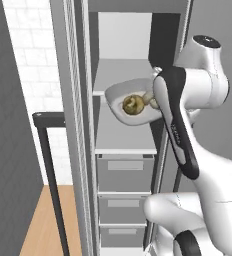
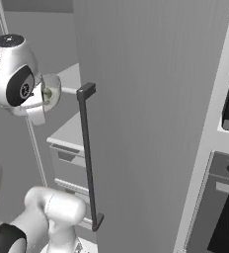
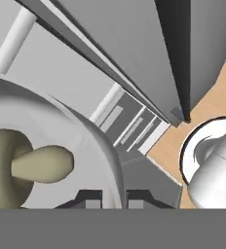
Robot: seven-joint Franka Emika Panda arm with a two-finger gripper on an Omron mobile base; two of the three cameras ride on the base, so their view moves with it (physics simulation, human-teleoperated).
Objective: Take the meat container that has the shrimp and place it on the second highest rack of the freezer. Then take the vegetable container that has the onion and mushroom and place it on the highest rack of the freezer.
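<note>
A white container hangs roughly upright at the front of the open freezer, its opening turned upward. Inside lie the yellow-brown onion and the pale mushroom. Its top rim is level with the highest rack, and the second white shelf lies below it. In the hand view my gripper is shut on the container's wall, with the onion and mushroom close by. The container peeks out from behind my wrist. The shrimp is out of view.
Three grey drawers sit under the shelves. The freezer door stands open at the left, its dark bar handle over the wooden floor. To the right are a closed grey door with a bar handle and an oven.
</note>
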